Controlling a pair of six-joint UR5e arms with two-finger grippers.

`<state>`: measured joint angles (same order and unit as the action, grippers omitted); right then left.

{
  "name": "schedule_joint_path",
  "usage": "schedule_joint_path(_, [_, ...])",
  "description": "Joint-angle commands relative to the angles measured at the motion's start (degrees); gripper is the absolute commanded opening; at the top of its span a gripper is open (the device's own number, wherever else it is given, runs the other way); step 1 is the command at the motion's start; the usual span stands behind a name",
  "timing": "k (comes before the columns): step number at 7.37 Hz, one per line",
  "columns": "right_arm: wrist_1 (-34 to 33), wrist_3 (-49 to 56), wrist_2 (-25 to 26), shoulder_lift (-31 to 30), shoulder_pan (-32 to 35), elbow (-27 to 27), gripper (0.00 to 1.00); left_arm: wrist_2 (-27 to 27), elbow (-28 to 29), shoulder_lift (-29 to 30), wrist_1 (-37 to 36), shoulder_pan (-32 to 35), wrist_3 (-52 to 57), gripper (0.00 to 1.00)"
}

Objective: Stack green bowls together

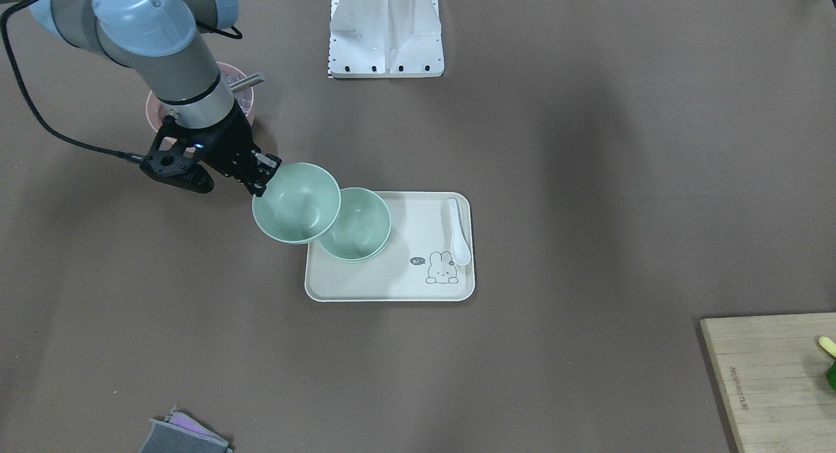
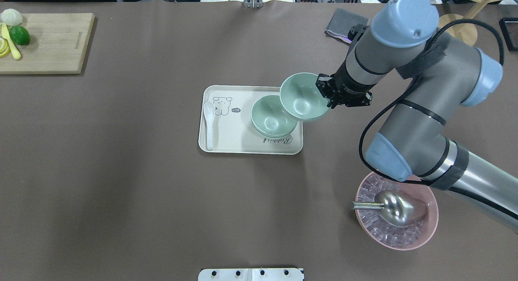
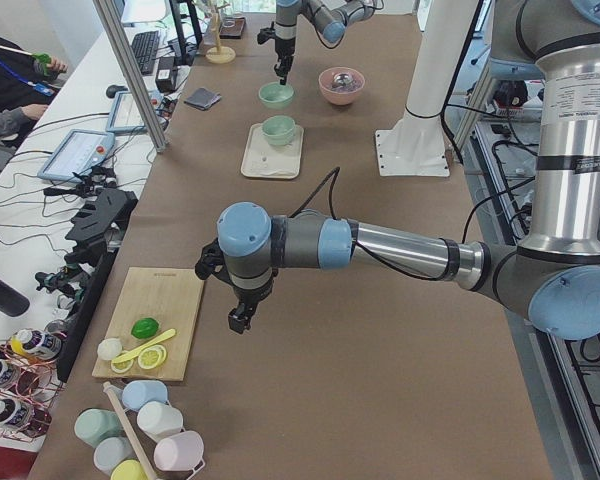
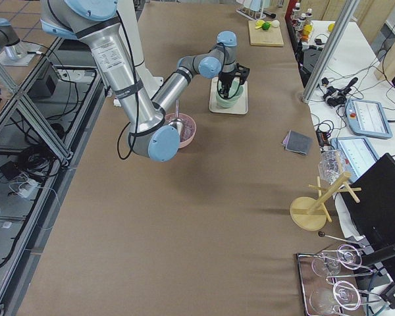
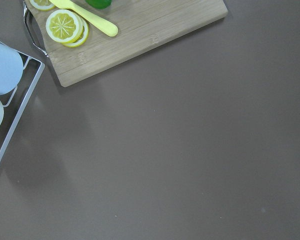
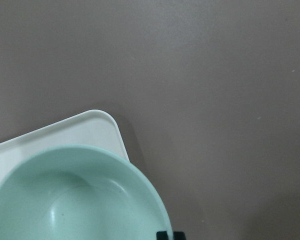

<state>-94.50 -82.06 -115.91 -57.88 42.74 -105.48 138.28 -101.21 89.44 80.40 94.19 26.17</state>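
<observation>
My right gripper (image 2: 328, 95) is shut on the rim of a pale green bowl (image 2: 303, 96) and holds it tilted above the tray's right edge. The held bowl overlaps a green bowl (image 2: 271, 117) that stands on the cream tray (image 2: 243, 145). That bowl shows a double rim, so it looks like two nested bowls. From the front, the gripper (image 1: 264, 172), the held bowl (image 1: 297, 203) and the tray bowl (image 1: 356, 224) also show. The right wrist view shows the held bowl (image 6: 75, 200) over the tray corner (image 6: 90, 130). My left gripper (image 3: 238, 322) hangs near the cutting board; I cannot tell if it is open.
A white spoon (image 2: 209, 123) lies on the tray's left side. A pink bowl (image 2: 429, 228) with ice and a metal scoop (image 2: 398, 208) sits under my right arm. A wooden cutting board (image 2: 52, 46) with lemon and lime is far left. A grey cloth (image 2: 344, 24) lies at the back.
</observation>
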Motion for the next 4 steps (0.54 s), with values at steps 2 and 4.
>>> schedule_joint_path(2, [0.02, -7.22, 2.88, 5.93, -3.88, 6.77, 0.0, 0.23, 0.13, -0.05, 0.02, 0.03, -0.24, 0.98])
schedule_joint_path(4, [0.19, -9.33, 2.97, 6.11, -4.33, 6.96, 0.0, 0.23, 0.22, -0.05, 0.02, 0.03, -0.51, 0.98])
